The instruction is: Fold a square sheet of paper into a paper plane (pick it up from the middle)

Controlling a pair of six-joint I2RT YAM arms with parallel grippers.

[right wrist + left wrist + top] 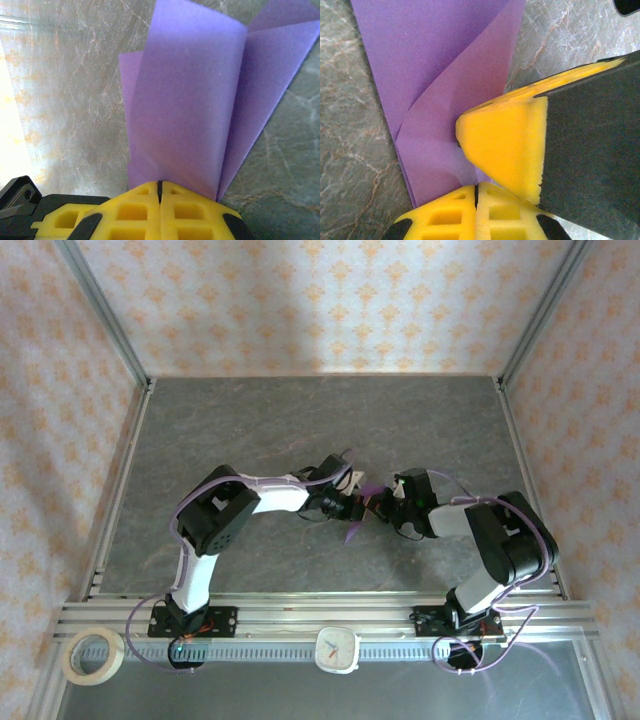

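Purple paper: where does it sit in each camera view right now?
Top external: purple paper, small patch just right of and below centre.
Left wrist: upper left to centre, down to left gripper, jaws shut.
Right wrist: centre, rising from right gripper, jaws shut.
Shared landmark: grey marbled tabletop.

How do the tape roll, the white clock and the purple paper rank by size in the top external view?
1. tape roll, largest.
2. white clock, a little smaller.
3. purple paper, smallest as seen. Only slivers of it show, so this is not its true size.
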